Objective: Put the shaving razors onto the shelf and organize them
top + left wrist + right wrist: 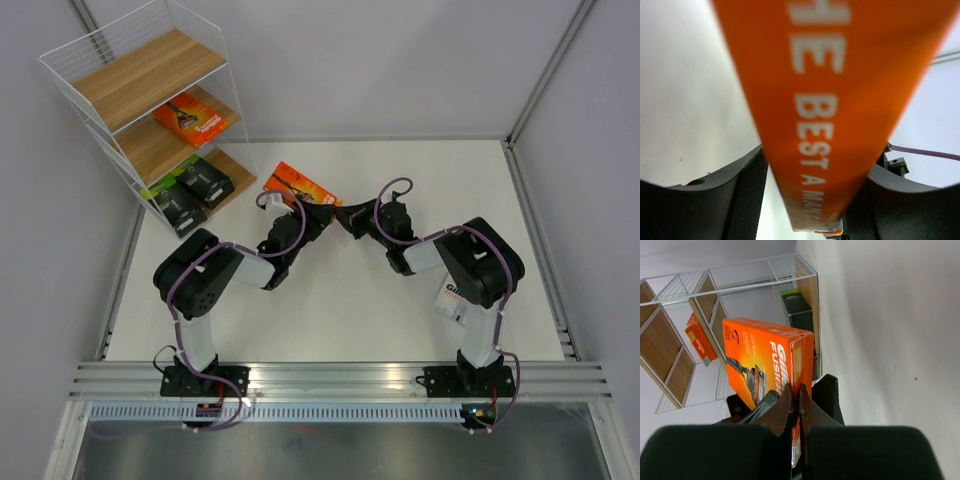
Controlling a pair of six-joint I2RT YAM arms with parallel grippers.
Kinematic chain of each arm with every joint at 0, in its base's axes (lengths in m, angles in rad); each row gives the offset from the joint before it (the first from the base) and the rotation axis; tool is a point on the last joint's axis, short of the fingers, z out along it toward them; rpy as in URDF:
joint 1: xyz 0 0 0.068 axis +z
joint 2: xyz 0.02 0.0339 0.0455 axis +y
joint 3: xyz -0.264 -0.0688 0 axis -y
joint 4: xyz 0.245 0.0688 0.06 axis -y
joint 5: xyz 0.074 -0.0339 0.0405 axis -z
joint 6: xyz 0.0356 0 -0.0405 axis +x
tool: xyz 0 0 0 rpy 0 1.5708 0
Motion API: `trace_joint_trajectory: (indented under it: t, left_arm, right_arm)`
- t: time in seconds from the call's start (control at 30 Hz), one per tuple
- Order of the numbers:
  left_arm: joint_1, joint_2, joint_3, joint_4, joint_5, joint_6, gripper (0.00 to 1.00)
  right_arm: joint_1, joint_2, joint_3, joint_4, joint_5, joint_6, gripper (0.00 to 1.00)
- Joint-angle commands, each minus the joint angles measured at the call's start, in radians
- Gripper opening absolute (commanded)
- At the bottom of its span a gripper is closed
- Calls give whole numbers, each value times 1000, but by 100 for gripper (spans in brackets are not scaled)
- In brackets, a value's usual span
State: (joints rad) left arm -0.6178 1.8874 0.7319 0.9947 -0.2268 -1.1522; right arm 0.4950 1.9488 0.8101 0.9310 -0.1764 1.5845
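**Orange razor pack hangs between two arms at the shelf's foot**

The held orange pack [300, 183] is up off the counter [330, 310], near the front of the shelf [150, 75] and between the two arms. The right jaws are pressed together on a thin edge of it, and the right wrist view shows a strip of orange caught between them. The left jaws are spread on either side of the pack. A sliver of light shows along one side, so they are not pinching it. I read this as a handover to the arm nearer the shelf.

The shelved orange pack [190, 118] lies on the middle board and the two black packs [192, 195] lie on the bottom one. The white-and-blue pack [452, 300] lies on the counter, partly hidden under the right arm.

The weak point is the right grip, which holds only an edge.
- **Early release:** if the right jaws let go before the left jaws bear on both faces, the pack will likely swing or drop.
- **Off-centre squeeze:** an uneven close by the left jaws could twist the pack against the pinch and crease the card.
- **Tilted carry:** a crooked pack could snag the shelf's wire frame or push the pack already on the middle board.
- **Right arm pulling back:** its elbow could sweep the white-and-blue pack along the counter.
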Motion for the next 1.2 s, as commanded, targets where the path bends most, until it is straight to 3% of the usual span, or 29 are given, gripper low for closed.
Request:
trace_joint_trajectory:
  t: [0.0, 0.4, 0.77, 1.03, 1.07, 1.1, 1.17]
  left_arm:
    - [-28, -53, -2, 53, -88, 48, 61]
    - [-37, -119, -63, 51, -203, 54, 51]
    - [-62, -131, -74, 51, -232, 74, 50]
    - [-62, -177, -94, 44, -255, 94, 28]
    - [-57, -189, -97, 35, -252, 100, 27]
    - [-54, -203, -106, 30, -241, 108, 26]
    - [-36, -253, -109, -26, -191, 121, 26]
  right_arm:
    - [19, -59, 15, 108, 35, 28, 0]
    - [43, -77, -38, 141, 77, 55, 1]
    - [68, -77, -9, 135, 117, 77, 1]
    - [80, -70, -15, 137, 104, 94, 1]
    - [80, -70, -15, 137, 82, 95, 5]
    - [82, -71, -18, 138, 68, 97, 19]
    - [79, -83, -31, 167, 2, 91, 37]
